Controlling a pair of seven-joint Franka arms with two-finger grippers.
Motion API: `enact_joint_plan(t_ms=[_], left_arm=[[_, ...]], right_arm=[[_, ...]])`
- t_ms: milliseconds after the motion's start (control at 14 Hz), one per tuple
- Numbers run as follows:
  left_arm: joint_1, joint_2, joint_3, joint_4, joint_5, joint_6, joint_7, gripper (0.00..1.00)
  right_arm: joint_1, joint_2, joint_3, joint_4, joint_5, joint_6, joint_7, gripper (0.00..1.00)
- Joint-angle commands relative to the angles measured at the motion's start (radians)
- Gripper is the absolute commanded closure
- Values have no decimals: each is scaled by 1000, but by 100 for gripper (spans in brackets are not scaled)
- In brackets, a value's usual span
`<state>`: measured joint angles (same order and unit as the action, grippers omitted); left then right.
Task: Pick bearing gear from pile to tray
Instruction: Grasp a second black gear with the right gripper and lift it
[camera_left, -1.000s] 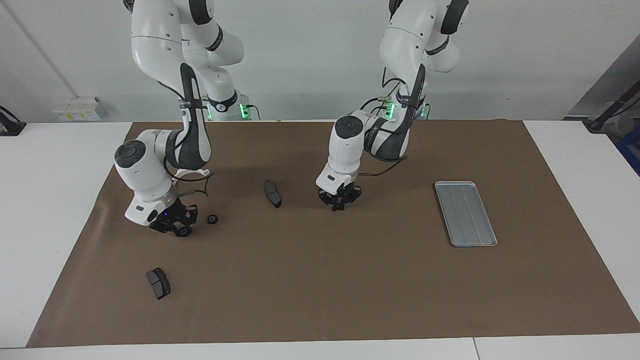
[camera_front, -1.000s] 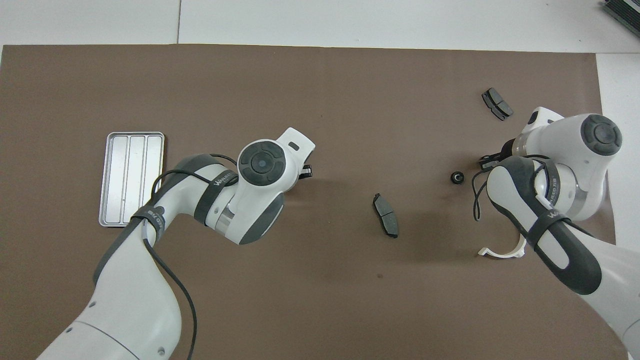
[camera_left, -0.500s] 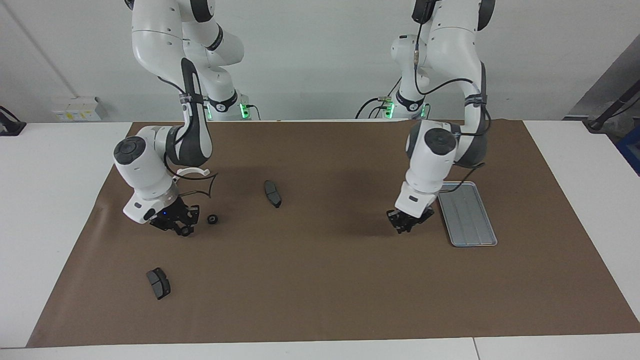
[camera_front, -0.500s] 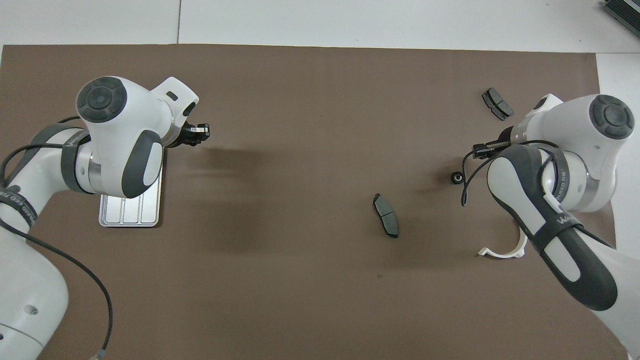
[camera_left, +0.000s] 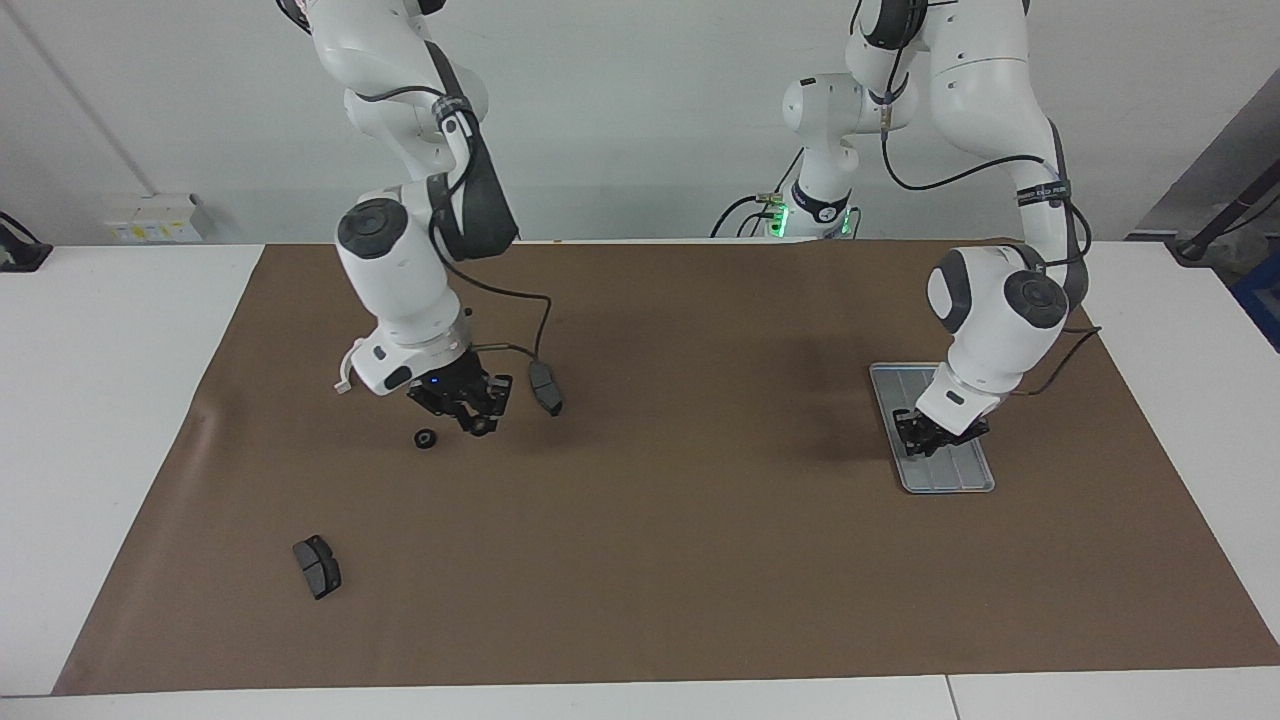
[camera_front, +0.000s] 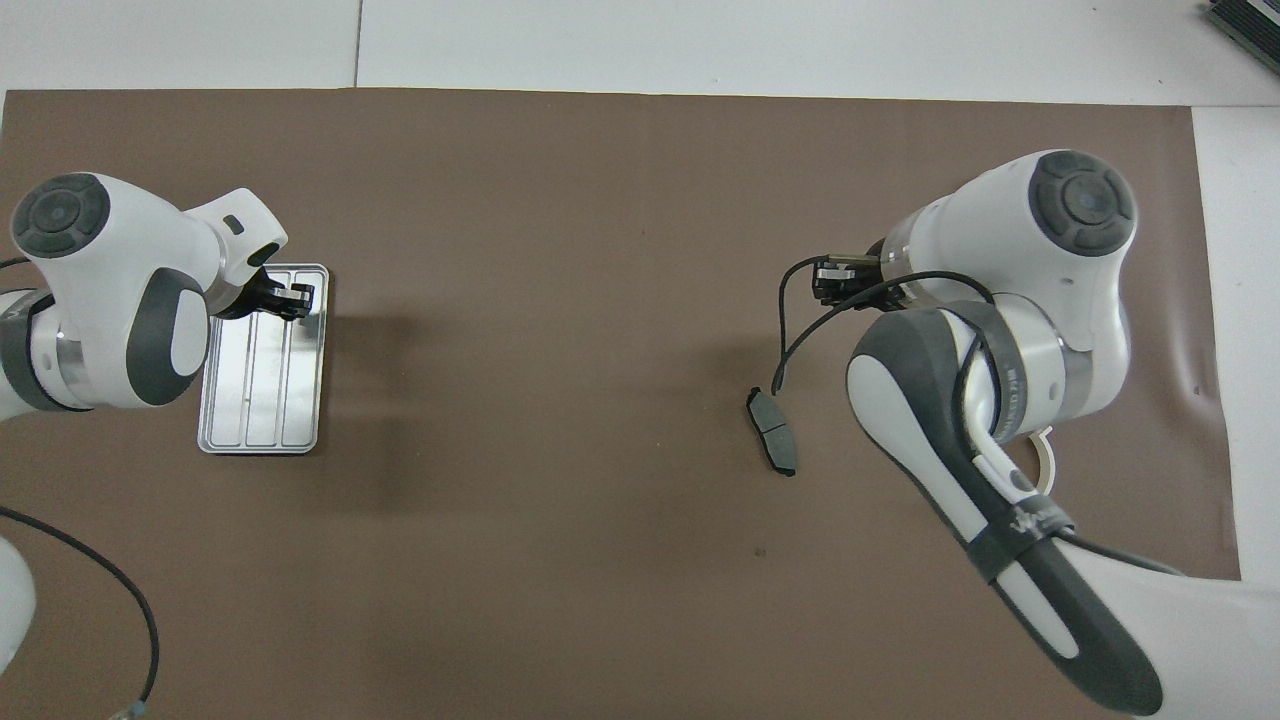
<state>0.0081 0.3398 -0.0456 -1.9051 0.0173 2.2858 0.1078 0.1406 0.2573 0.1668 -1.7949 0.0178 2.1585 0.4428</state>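
Observation:
My right gripper hangs above the brown mat, shut on a small black bearing gear at its fingertips. It is between a second bearing gear lying on the mat and a dark brake pad. These loose parts form the pile at the right arm's end. My left gripper is shut and sits low over the silver ridged tray at the left arm's end. It holds a small part between its tips. In the overhead view the right arm hides the gear on the mat.
Another brake pad lies farther from the robots, toward the right arm's end. A white curved bracket peeks out beside the right arm's wrist. The brown mat covers most of the white table.
The left gripper swept from the mat's middle to over the tray. The right gripper lifted one gear off the mat and carried it toward the middle, past the other gear.

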Motion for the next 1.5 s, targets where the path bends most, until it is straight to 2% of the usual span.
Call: enact_joint_plan(t_ms=[0, 71, 286, 429, 643, 857, 1000, 1143, 1286, 1429], left_arm=[[7, -44, -8, -80, -14, 60, 26, 92], [7, -45, -8, -81, -14, 64, 24, 77], [3, -44, -8, -71, -14, 61, 23, 0], [-8, -38, -8, -43, -14, 55, 17, 0], [-25, -30, -16, 12, -16, 15, 10, 0], [-45, -30, -16, 32, -56, 0, -20, 0], [-68, -30, -16, 34, -56, 1, -65, 0], [-98, -27, -16, 43, -59, 12, -152, 0], [-141, -25, -16, 60, -60, 17, -274, 0], [-172, -24, -14, 75, -60, 11, -321, 0]], right_arm=[[-9, 33, 120, 35, -82, 4, 219, 100], [-1, 49, 150, 49, -117, 9, 284, 100], [16, 111, 236, 94, -231, 18, 500, 100], [34, 178, 281, 120, -291, 18, 621, 100], [83, 319, 333, 213, -482, 21, 862, 100], [88, 378, 350, 213, -510, 90, 924, 100], [88, 378, 352, 212, -522, 109, 929, 98], [85, 378, 352, 186, -523, 138, 929, 83], [82, 378, 350, 169, -526, 141, 929, 72], [79, 373, 350, 138, -529, 164, 929, 57]])
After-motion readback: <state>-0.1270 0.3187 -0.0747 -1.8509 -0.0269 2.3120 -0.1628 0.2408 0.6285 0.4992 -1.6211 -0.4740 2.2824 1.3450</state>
